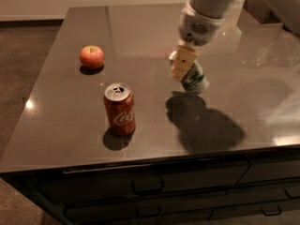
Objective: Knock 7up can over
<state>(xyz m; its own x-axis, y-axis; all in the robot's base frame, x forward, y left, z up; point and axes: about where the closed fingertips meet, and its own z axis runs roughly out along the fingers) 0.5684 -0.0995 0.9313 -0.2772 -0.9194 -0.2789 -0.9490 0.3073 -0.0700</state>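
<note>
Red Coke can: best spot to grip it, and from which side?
Mid-body, across the round wall, probably coming from the side where the gripper is, at the tilted 7up can. The Coke can stands upright, apart from everything. The apple sits farther back, clear of that approach.

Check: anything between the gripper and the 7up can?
Nothing visible. The gripper is right against the 7up can, which is tilted. The Coke can and the apple sit well apart from both.
</note>
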